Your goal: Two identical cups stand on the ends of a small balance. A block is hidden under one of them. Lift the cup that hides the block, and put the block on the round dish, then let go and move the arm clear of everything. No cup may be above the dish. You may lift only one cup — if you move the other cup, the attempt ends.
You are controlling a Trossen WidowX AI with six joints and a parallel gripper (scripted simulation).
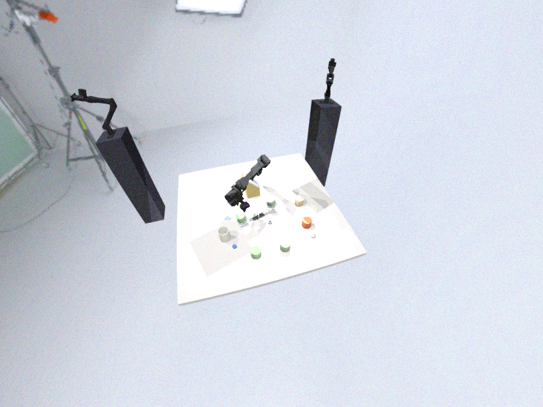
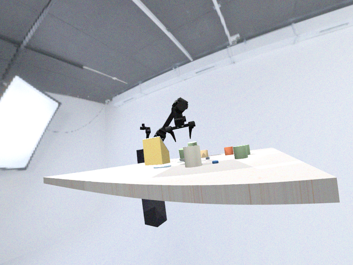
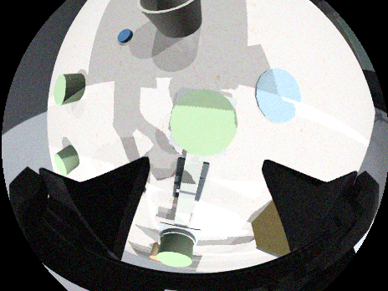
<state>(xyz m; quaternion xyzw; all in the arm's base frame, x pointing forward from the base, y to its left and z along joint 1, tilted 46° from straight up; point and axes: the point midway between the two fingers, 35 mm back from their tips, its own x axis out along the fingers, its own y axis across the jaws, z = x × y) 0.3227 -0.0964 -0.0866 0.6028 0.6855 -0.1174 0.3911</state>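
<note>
My open, empty gripper (image 2: 183,139) (image 3: 206,162) points down above the balance. Below it a green cup (image 1: 241,217) (image 2: 181,154) (image 3: 203,122) stands upside down on the balance end near the dish. The other green cup (image 1: 271,202) (image 2: 192,143) (image 3: 176,256) stands on the far end and looks higher in the exterior view. The balance (image 1: 258,216) (image 3: 184,211) joins them. The light-blue round dish (image 1: 227,217) (image 2: 162,166) (image 3: 278,96) lies flat, with nothing on it. No block is visible; the cups hide what is under them.
A grey cup (image 1: 224,235) (image 2: 192,157) (image 3: 180,22) and blue disc (image 1: 234,246) (image 2: 215,162) (image 3: 125,36) lie near the dish. A yellow wedge (image 1: 252,190) (image 2: 153,151) stands behind. Two more green cups (image 1: 255,253) (image 1: 285,247), an orange-red cup (image 1: 306,223) and a tan cup (image 1: 299,201) stand around.
</note>
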